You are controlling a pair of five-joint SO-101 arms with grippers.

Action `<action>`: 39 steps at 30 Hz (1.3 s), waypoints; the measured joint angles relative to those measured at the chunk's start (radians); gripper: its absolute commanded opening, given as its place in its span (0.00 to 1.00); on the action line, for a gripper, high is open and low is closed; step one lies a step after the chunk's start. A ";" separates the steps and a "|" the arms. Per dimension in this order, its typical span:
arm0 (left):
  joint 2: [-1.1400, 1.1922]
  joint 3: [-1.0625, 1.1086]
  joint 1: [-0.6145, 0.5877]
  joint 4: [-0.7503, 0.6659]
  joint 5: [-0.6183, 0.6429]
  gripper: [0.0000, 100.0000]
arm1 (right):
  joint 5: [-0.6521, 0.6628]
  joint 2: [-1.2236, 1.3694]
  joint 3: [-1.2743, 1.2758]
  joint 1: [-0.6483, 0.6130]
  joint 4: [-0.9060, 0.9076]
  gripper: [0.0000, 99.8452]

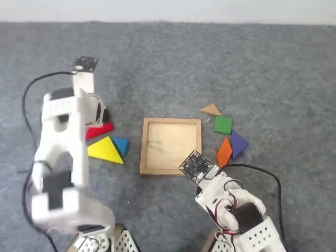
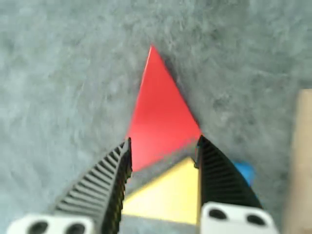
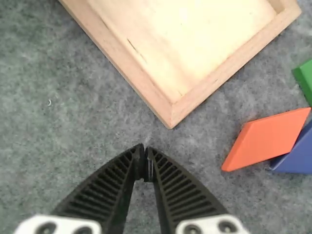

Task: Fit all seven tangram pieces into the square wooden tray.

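From above, the left arm (image 1: 63, 157) stood tall at the left of the grey counter (image 1: 273, 68). It bent over the red triangle (image 1: 101, 130) and hid part of it. The right arm (image 1: 231, 207) sat low by the square tray (image 1: 143, 147) in the middle. All seven pieces lay outside the tray. Three were on its left: the red triangle, a yellow triangle (image 1: 106, 150) and a blue piece (image 1: 122, 144). Four were on its right: a tan triangle (image 1: 211, 109), a green square (image 1: 223, 124), an orange piece (image 1: 224, 151) and a purple piece (image 1: 239, 144).

In the left wrist view, the left pincer (image 2: 163, 141) was apart, one finger on each side of the red triangle's wide end. The fingers hid part of the yellow triangle and most of the blue piece.

In the right wrist view, the right pincer (image 3: 145, 146) was together and held nothing, above the counter near a tray corner. The purple piece and green square were cut off.
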 measured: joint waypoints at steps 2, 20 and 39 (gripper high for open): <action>-0.124 0.097 0.000 0.000 0.075 0.20 | 0.000 0.000 0.000 0.000 0.000 0.01; -0.539 0.736 0.000 -0.190 0.158 0.21 | 0.000 0.000 0.000 0.000 0.000 0.01; -0.222 0.503 -0.080 -0.158 0.021 0.25 | 0.000 0.000 0.000 0.000 0.000 0.01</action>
